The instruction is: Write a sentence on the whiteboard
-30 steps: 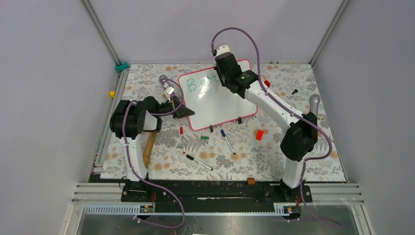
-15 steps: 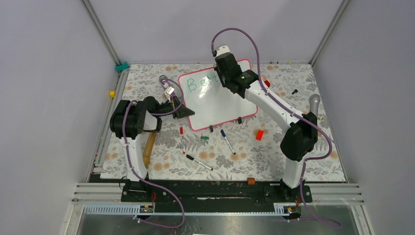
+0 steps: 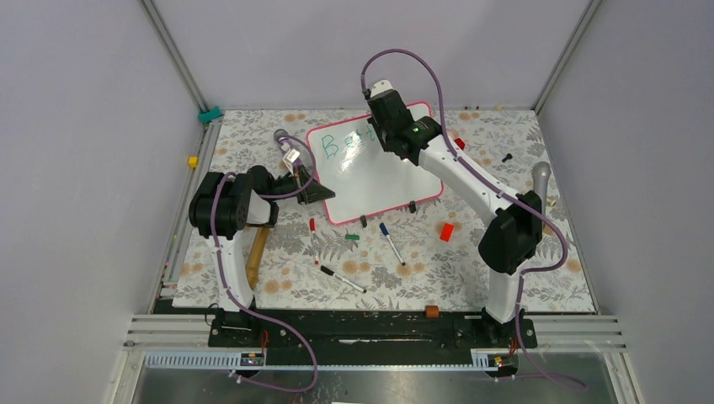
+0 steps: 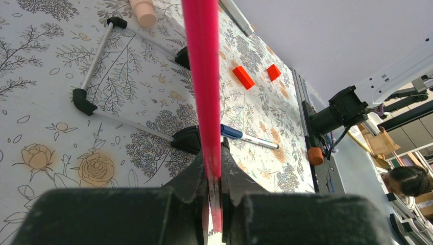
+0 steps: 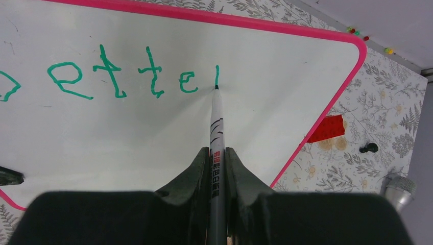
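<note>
The whiteboard (image 3: 370, 172) lies tilted on the floral table, pink-framed, with two black feet on its near edge. The sentence (image 5: 122, 79) reads "Bette" in green, plus a fresh vertical stroke. My right gripper (image 5: 216, 153) is shut on a grey marker (image 5: 216, 122), whose tip touches the board at the bottom of that stroke. From above, the right gripper (image 3: 383, 114) hovers over the board's far edge. My left gripper (image 4: 214, 173) is shut on the board's pink frame (image 4: 201, 61) at the board's left corner, where the left gripper (image 3: 313, 192) shows from above.
Loose markers lie in front of the board: a red-capped one (image 3: 313, 240), a blue-capped one (image 3: 391, 242) and a black one (image 3: 343, 279). A green cap (image 3: 352, 237), a red block (image 3: 446, 231), a wooden handle (image 3: 257, 252) and a grey microphone-like object (image 3: 540, 175) are also there.
The right gripper has shifted slightly away from the board's far edge, drawing a short stroke after "Bette". The left arm has not moved.
</note>
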### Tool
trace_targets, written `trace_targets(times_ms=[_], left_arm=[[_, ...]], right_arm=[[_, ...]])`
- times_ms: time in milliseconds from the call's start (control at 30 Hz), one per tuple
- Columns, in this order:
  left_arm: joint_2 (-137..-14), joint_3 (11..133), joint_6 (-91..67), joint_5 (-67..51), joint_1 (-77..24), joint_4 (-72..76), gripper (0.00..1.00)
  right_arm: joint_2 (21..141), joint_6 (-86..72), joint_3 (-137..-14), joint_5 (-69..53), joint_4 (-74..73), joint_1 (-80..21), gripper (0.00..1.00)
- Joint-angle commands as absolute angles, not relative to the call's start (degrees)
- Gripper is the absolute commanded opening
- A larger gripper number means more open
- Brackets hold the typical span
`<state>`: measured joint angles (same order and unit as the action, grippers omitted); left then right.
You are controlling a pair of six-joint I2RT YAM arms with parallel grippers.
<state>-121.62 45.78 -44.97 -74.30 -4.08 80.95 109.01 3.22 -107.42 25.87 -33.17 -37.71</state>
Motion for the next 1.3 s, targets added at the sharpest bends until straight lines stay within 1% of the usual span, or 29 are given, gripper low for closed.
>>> trace_targets(times_ms=[0, 1000, 1267], left_arm=[[-123.18, 45.35, -39.46, -82.17, -5.40, 83.58, 0.00], [-123.13, 45.45, -39.55, -82.16, -5.45, 83.60, 0.00], [-123.13, 45.44, -39.55, -82.12, -5.43, 83.54, 0.00]], right_arm=[[110.21, 3.99, -109.93, 25.28, -35.20, -37.44, 0.00], [113.23, 4.05, -115.37, 26.34, -35.15, -37.18, 0.00], [113.53, 4.11, -115.73, 28.38, -34.75, -37.02, 0.00]])
